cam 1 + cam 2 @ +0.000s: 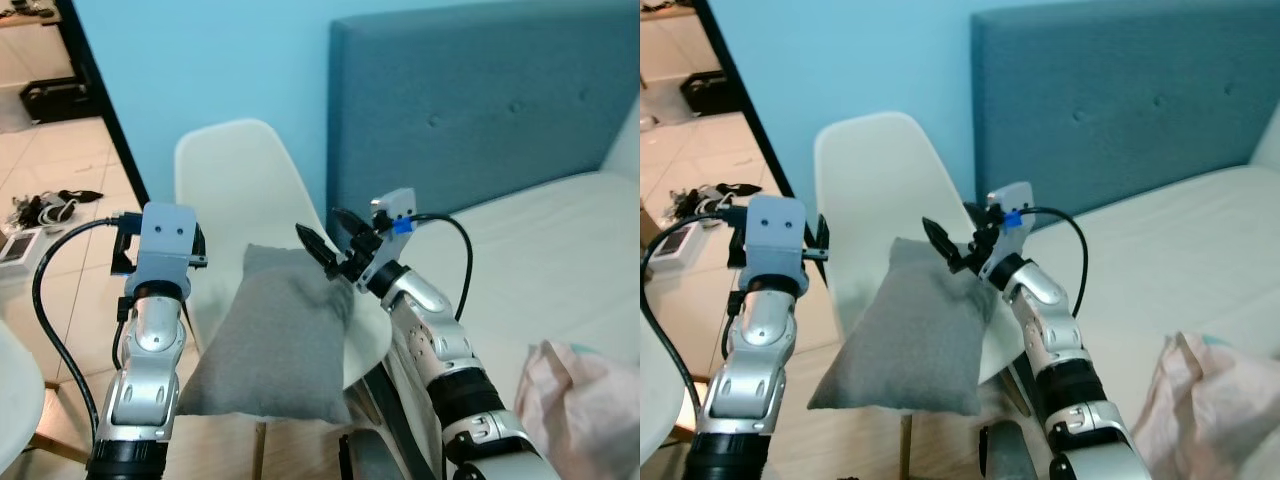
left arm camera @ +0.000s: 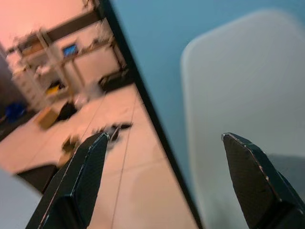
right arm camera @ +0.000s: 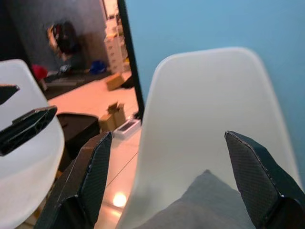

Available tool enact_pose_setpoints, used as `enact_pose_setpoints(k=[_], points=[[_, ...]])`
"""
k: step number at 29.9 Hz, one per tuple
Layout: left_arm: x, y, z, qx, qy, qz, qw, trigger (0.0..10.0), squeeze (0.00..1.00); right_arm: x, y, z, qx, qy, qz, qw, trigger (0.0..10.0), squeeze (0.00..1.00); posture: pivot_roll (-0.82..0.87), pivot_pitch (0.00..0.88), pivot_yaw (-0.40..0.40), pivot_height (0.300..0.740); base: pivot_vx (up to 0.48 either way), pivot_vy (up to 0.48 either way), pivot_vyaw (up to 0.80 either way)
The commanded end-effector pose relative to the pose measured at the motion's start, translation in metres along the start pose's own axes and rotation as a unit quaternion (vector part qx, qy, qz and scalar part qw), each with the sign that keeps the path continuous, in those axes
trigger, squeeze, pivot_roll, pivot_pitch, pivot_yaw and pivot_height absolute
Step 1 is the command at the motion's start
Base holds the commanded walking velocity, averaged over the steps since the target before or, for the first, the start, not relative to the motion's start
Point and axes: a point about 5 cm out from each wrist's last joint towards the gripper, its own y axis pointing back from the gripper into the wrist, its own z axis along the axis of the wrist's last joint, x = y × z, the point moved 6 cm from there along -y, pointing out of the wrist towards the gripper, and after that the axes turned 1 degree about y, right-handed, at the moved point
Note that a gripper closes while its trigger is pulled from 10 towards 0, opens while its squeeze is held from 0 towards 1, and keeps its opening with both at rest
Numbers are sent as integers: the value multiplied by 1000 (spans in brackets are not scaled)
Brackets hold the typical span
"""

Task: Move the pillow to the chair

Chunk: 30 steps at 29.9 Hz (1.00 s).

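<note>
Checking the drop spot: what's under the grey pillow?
The grey fabric pillow lies on the white plastic chair, whose seat shows at its right edge; the rest is covered.

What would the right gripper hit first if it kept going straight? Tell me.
Probably the chair back: the open right gripper points over the pillow top at it. Depth is unclear.

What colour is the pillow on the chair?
Plain grey; the pillow shows best in the left eye view, lying on the white chair.

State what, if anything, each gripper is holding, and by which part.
Nothing is held. The left gripper and right gripper are both open, and the grey pillow lies on the white chair, free of their fingers.
</note>
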Motion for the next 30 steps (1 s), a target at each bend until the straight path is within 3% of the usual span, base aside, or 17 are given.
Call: enact_pose_setpoints(k=[1, 6, 12, 20, 25, 30], points=[[5, 5, -6, 6, -2, 9, 1000, 10000, 0, 6, 2, -7, 16, 1, 12, 1000, 10000, 0, -160, 15, -41, 662, 0, 0, 0], [1, 15, -20, 34, -5, 9, 999, 10000, 0, 13, 5, -17, 31, -8, 26, 999, 10000, 0, -156, 8, -60, 680, -192, 0, 0], [-9, 19, -13, 12, -22, -9, 1000, 10000, 0, 16, 7, -35, 57, -12, 29, 998, 10000, 0, -147, 8, -76, 707, -160, 0, 0], [-41, 28, -25, 13, -40, -88, 995, 10000, 0, -13, 28, -71, 113, -15, -51, 992, 10000, 0, -152, 14, -58, 740, 0, 0, 0], [-43, 35, -46, 54, -8, -100, 994, 10000, 0, -27, 47, -87, 138, -24, -89, 986, 10000, 0, -161, 20, -44, 740, 0, 0, 0], [-41, 41, -64, 92, 8, -94, 991, 10000, 0, -30, 56, -96, 155, -22, -99, 983, 10000, 0, -171, 28, -40, 740, 0, 0, 0]])
